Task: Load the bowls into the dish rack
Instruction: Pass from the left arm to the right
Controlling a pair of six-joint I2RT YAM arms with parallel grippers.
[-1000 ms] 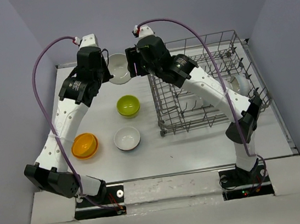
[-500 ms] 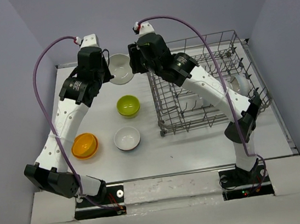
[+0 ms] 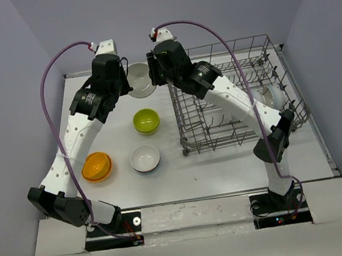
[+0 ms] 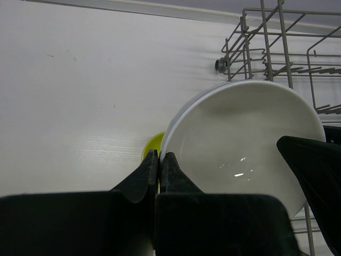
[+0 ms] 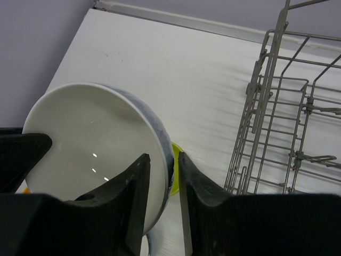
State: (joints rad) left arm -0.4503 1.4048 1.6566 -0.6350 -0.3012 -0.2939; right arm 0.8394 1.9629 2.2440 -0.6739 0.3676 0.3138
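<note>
Just left of the dish rack (image 3: 230, 95), a tilted white bowl (image 4: 245, 138) hangs over the surface (image 3: 183, 170). The left end effector (image 4: 159, 160) is pinched tight on one rim, and the right end effector (image 5: 162, 170) sits narrow astride the opposite rim; whether it bites yet I cannot tell. If the left one releases too soon, the bowl could fall onto the lime bowl (image 3: 146, 120) or strike the rack's corner wires, while the orange bowl (image 3: 96, 166) lies well apart.

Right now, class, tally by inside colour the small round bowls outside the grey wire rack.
White smooth round bowls: 2, raised bowl, tabletop bowl
Lime green bowl: 1
Orange bowl: 1
Total: 4
</note>
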